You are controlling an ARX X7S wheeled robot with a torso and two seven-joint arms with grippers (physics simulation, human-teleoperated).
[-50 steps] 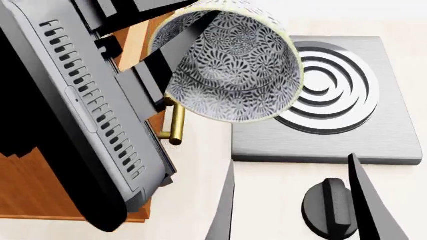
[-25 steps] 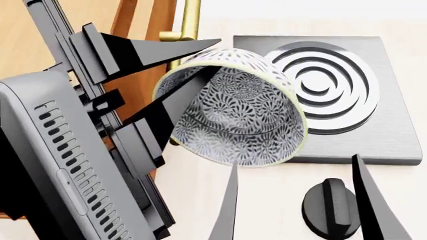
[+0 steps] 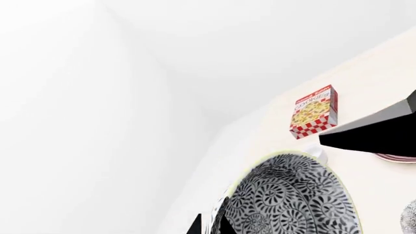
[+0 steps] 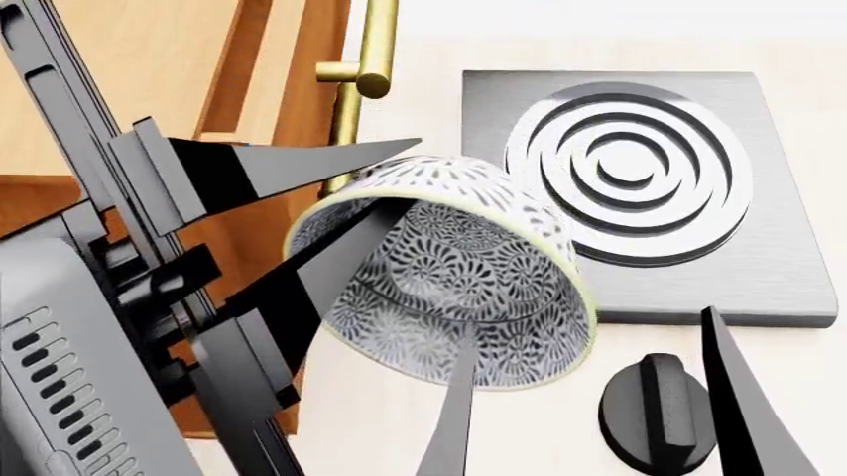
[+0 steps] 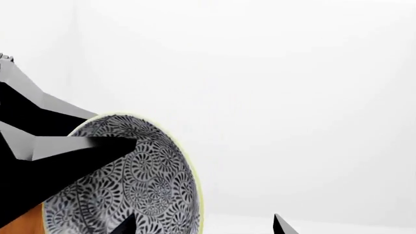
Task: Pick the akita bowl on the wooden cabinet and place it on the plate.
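On my left, the wooden cabinet sits behind my left gripper, whose two fingers pinch the rim of the akita bowl, one outside, one inside. That rim grip is why the bowl hangs tipped on its side above the counter, clear of the stove burner. My right gripper waits spread and empty beside the knob. Only the plate's edge shows from the left wrist.

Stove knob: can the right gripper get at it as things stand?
Probably yes. In the head view the stove knob sits bare on the counter between the open right gripper's fingers; the akita bowl held by the left gripper hangs just beside it.
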